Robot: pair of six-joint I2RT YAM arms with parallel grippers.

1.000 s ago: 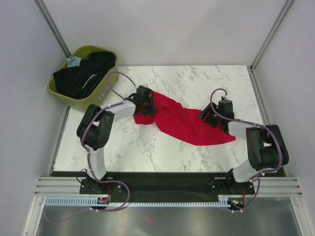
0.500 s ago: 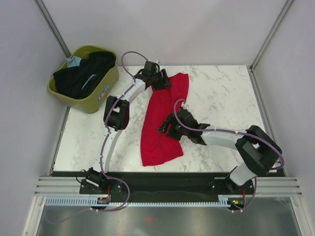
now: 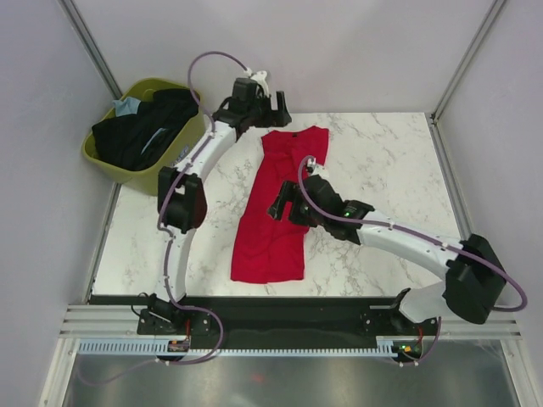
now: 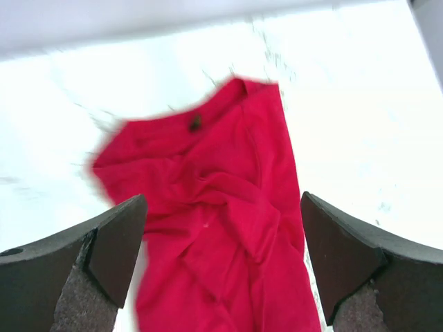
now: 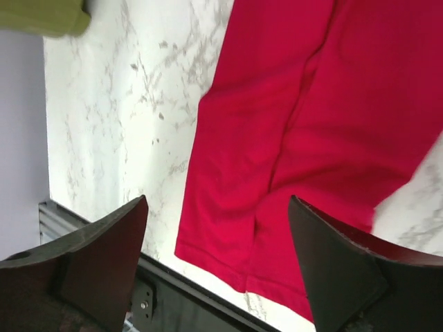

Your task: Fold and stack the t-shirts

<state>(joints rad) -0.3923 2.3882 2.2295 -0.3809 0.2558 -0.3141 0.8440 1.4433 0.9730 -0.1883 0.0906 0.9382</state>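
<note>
Top external view shows the red t-shirt (image 3: 276,212) as a narrow strip on the table (image 3: 390,161), collar far. Left gripper (image 3: 276,113) and right gripper (image 3: 280,209) stand apart, empty; better to smooth collar wrinkles before folding across

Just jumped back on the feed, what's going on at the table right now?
The red t-shirt lies stretched out lengthwise on the marble table, collar at the far end, already folded into a narrow strip. The left gripper hangs open above the collar end, and the right gripper hangs open over the shirt's middle. Neither holds the cloth. The black t-shirts and a light blue one sit in the green basket at the far left.
</note>
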